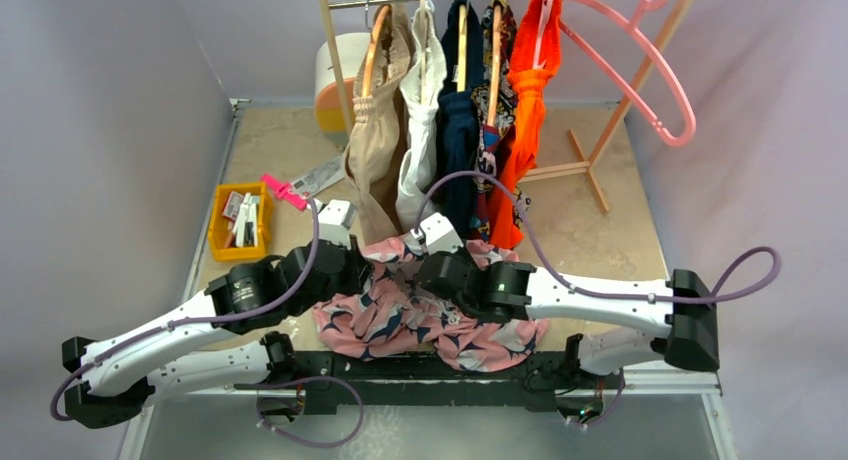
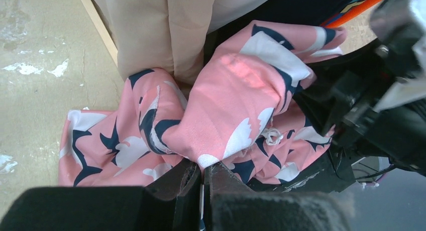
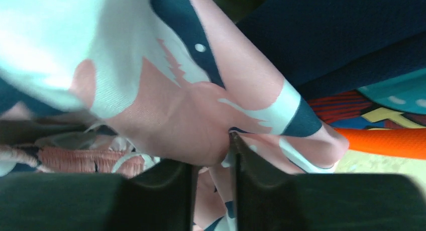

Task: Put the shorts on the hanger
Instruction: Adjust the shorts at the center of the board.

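Observation:
The shorts (image 1: pixel 430 315), pink with a navy-and-white print, lie bunched at the near middle of the table between both arms. My left gripper (image 2: pixel 203 166) is shut on a fold of the shorts (image 2: pixel 236 100) and holds it up a little; from above, the left gripper (image 1: pixel 366 258) sits at their left edge. My right gripper (image 3: pixel 211 150) is closing and nearly shut, a small gap still showing between its fingers, with fabric of the shorts (image 3: pixel 191 115) draped over and into that gap. From above, the right gripper (image 1: pixel 418 244) is at their far edge. The hanger (image 1: pixel 640 55), large and pink, hangs bare at the rack's right end.
A wooden rack (image 1: pixel 600 150) at the back carries a tan garment (image 1: pixel 375 130), a white one (image 1: pixel 420 110), a navy one (image 1: pixel 458 110), a dark patterned one (image 1: pixel 495 100) and an orange one (image 1: pixel 525 110), close behind the grippers. A yellow bin (image 1: pixel 240 220) stands at the left.

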Controlling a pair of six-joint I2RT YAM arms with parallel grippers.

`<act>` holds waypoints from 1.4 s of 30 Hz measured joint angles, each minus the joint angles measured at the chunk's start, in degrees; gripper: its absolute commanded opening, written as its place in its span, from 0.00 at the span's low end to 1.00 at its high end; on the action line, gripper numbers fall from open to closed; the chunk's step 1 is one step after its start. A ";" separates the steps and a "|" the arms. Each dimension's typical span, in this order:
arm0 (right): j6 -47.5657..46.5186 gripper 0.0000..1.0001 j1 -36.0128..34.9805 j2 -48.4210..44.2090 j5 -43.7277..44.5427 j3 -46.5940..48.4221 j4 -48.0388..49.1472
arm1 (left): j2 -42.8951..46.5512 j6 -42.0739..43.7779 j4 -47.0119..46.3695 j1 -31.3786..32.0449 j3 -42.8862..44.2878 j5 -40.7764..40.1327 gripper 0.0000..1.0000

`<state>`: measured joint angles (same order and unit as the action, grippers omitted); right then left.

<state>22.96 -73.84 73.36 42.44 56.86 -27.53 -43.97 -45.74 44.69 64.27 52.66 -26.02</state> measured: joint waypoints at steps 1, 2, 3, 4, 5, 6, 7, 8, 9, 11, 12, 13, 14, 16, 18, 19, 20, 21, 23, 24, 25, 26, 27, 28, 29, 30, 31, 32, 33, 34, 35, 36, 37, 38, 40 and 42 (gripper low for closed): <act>0.31 0.00 0.04 1.07 0.52 0.46 -0.42 | 0.02 0.31 0.42 0.00 0.44 0.07 0.00; 0.07 0.00 0.02 1.73 0.63 0.66 -0.39 | 0.02 0.57 0.94 0.00 1.01 0.22 0.00; -0.72 0.00 -0.15 1.49 0.17 0.66 -0.09 | 0.00 1.05 1.75 0.00 1.81 0.42 0.00; -1.79 0.00 -0.52 0.35 -0.87 0.66 0.52 | -0.09 1.84 2.89 0.00 3.10 0.74 0.00; -3.23 0.00 -0.92 -1.66 -3.19 0.68 1.44 | -0.24 2.54 4.28 0.00 4.81 1.14 0.00; -4.92 0.00 -1.33 -4.63 -6.29 0.79 2.56 | -0.39 3.37 5.44 0.00 6.64 1.53 0.00; -6.67 0.00 -1.66 -8.13 -9.90 1.36 3.72 | -0.81 4.52 7.28 0.00 9.66 2.27 0.00; -8.04 0.00 -1.86 -11.65 -14.47 2.73 4.74 | -1.16 5.51 8.55 0.00 13.00 2.97 0.00; -9.05 0.00 -1.95 -15.04 -18.80 4.87 5.88 | -1.49 6.73 9.53 0.00 16.76 3.69 0.00; -10.25 0.00 -2.01 -19.76 -25.44 9.79 8.55 | -1.51 8.94 10.12 0.00 23.06 4.92 0.00; -10.69 0.00 -2.01 -21.81 -27.93 12.41 10.47 | -1.33 9.84 9.94 0.00 25.51 5.40 0.00; -10.99 0.00 -2.01 -23.17 -29.53 14.08 12.20 | -0.94 10.62 9.44 0.00 27.08 5.88 0.00; -11.23 0.00 -2.03 -24.65 -30.53 15.26 14.34 | -0.17 11.15 8.94 0.00 27.87 6.14 0.00; -11.21 0.00 -2.08 -27.19 -30.80 15.56 16.48 | 1.75 12.17 7.32 0.07 28.06 7.13 0.00; -10.75 0.00 -2.08 -27.76 -29.35 14.29 17.00 | 2.64 12.55 5.84 0.22 26.86 7.82 0.00; -10.25 0.00 -2.08 -27.23 -28.26 13.00 17.07 | 2.84 12.55 5.35 0.22 25.29 7.72 0.00; -9.70 0.00 -2.05 -26.69 -27.39 11.78 16.92 | 2.84 12.55 5.44 0.20 23.89 7.63 0.00; -8.83 0.00 -1.97 -25.79 -26.05 10.08 16.70 | 2.62 12.50 5.44 0.15 21.84 7.54 0.00; -7.02 0.00 -1.81 -23.87 -23.26 7.10 15.63 | 1.29 12.37 5.62 0.15 17.05 7.56 0.00; -5.88 0.00 -1.66 -22.56 -21.66 5.79 14.86 | 0.46 12.33 5.57 0.15 15.23 7.56 0.00; -4.63 0.00 -1.57 -20.98 -20.17 4.68 13.64 | -0.63 12.26 5.35 0.15 12.96 7.52 0.00; -3.39 0.00 -1.29 -19.56 -18.78 3.87 12.44 | -1.53 12.09 5.11 0.13 10.82 7.45 0.00; -2.32 0.00 -1.05 -18.51 -17.73 3.39 11.52 | -2.89 11.89 4.52 0.13 8.70 7.43 0.00; -0.98 0.00 -0.68 -17.55 -16.79 2.89 10.67 | -3.76 11.80 4.02 0.13 7.21 7.39 0.00; 0.24 0.00 -0.20 -16.87 -16.06 2.43 9.99 | -4.52 11.67 3.45 0.13 5.53 7.23 0.00; 1.42 0.00 0.50 -16.41 -15.61 1.88 9.66 | -5.03 11.41 2.80 0.13 4.00 7.04 0.00; 2.49 0.00 1.46 -16.17 -15.37 1.38 9.42 | -5.29 11.06 2.08 0.13 2.64 6.60 0.00; 3.58 0.00 2.78 -16.11 -15.26 0.83 9.29 | -5.44 10.80 1.66 0.13 1.70 6.10 0.00; 4.66 0.00 4.42 -16.13 -15.28 0.26 9.14 | -5.60 10.38 1.18 0.13 1.05 5.55 0.00; 5.73 0.00 6.29 -16.26 -15.30 -0.42 9.05 | -5.68 10.10 0.61 0.13 0.59 4.96 0.00; 6.64 0.00 7.80 -16.46 -15.37 -1.16 9.03 | -5.75 9.53 -0.37 0.13 -0.04 4.31 0.00; 7.54 0.00 9.40 -16.76 -15.39 -2.08 8.96 | -5.81 9.16 -1.03 0.13 -0.50 3.93 0.00; 8.39 0.02 10.62 -16.98 -15.32 -2.99 8.68 | -5.81 8.74 -1.90 0.13 -1.07 3.63 0.00; 9.09 0.09 11.34 -17.09 -15.32 -3.54 8.15 | -5.86 8.35 -2.45 0.15 -1.51 3.48 0.00; 10.51 0.25 12.00 -16.90 -15.19 -4.00 6.43 | -5.90 7.50 -4.00 0.13 -2.69 3.32 0.00; 11.04 0.39 12.00 -16.59 -15.32 -4.00 6.03 | -6.08 6.91 -5.35 0.13 -3.63 3.32 0.00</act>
<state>34.00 -61.84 56.77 27.11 52.86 -21.50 -50.04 -38.83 39.33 64.40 49.04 -22.70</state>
